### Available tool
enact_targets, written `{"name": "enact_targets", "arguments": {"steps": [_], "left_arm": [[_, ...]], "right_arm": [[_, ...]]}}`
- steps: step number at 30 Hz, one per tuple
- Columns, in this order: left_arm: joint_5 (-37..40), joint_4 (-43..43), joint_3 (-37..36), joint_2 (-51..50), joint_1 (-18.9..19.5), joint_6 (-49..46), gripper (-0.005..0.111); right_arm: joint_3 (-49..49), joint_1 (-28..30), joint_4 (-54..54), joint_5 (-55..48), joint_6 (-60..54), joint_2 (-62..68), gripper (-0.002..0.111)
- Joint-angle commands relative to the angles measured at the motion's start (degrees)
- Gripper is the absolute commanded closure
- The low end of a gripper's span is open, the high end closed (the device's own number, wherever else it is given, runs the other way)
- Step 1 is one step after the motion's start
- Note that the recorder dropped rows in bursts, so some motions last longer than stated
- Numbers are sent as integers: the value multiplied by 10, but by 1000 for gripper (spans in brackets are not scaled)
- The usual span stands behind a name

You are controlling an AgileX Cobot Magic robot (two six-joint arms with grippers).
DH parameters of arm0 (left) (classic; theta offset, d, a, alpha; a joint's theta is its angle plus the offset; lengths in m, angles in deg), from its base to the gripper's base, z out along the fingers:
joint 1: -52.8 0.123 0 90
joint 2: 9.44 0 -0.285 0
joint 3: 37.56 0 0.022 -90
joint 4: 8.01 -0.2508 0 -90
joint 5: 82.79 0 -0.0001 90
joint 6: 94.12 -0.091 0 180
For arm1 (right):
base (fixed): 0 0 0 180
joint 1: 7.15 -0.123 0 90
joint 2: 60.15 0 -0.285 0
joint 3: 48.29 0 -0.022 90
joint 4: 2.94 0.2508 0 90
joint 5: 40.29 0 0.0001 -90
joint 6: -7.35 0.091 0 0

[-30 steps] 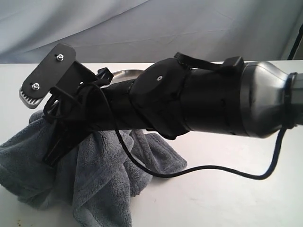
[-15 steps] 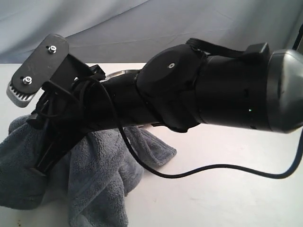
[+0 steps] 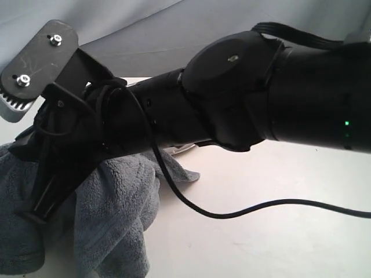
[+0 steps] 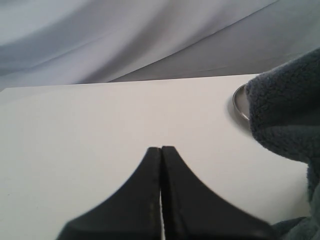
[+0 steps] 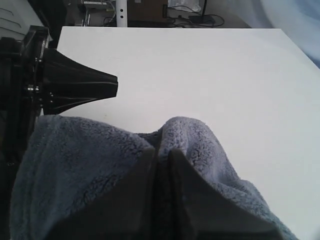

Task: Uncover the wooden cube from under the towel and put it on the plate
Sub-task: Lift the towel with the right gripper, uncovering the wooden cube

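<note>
My right gripper (image 5: pixel 161 155) is shut on a fold of the dark grey fluffy towel (image 5: pixel 75 160) and holds it bunched up off the white table. In the exterior view the right arm reaches across to the left, and the towel (image 3: pixel 116 208) hangs below its gripper (image 3: pixel 35 211). My left gripper (image 4: pixel 161 150) is shut on nothing, low over bare table, with the towel (image 4: pixel 285 110) beside it. Only a sliver of the steel plate's rim (image 4: pixel 239 102) shows past the towel. The wooden cube is hidden in every view.
The right arm's black body (image 3: pixel 232 104) and its cable (image 3: pixel 243 211) fill most of the exterior view. A grey cloth backdrop (image 4: pixel 125 40) hangs behind the white table (image 5: pixel 200 65). Beyond the table's far edge stands dark equipment (image 5: pixel 145 10).
The right arm has risen and swung further left and nearer the camera, drawing the towel up and leftward. The plate, partly seen before behind the arm, is now almost wholly covered.
</note>
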Motion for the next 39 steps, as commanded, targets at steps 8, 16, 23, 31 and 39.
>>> {"name": "enact_targets", "arguments": {"steps": [8, 16, 23, 31, 39], "left_arm": [[-5, -2, -2, 2, -3, 0, 107], [-5, -2, -2, 2, -3, -2, 107], [-5, -2, -2, 2, -3, -2, 107], [-5, -2, -2, 2, -3, 0, 107], [-5, -2, -2, 2, -3, -2, 107]], "right_arm": [[0, 3, 18, -48, -2, -39, 108], [0, 3, 17, -47, -1, -69, 108], [0, 3, -1, -29, -1, -84, 108], [0, 3, -12, 45, -2, -129, 108], [0, 3, -58, 115, -1, -166, 108]]}}
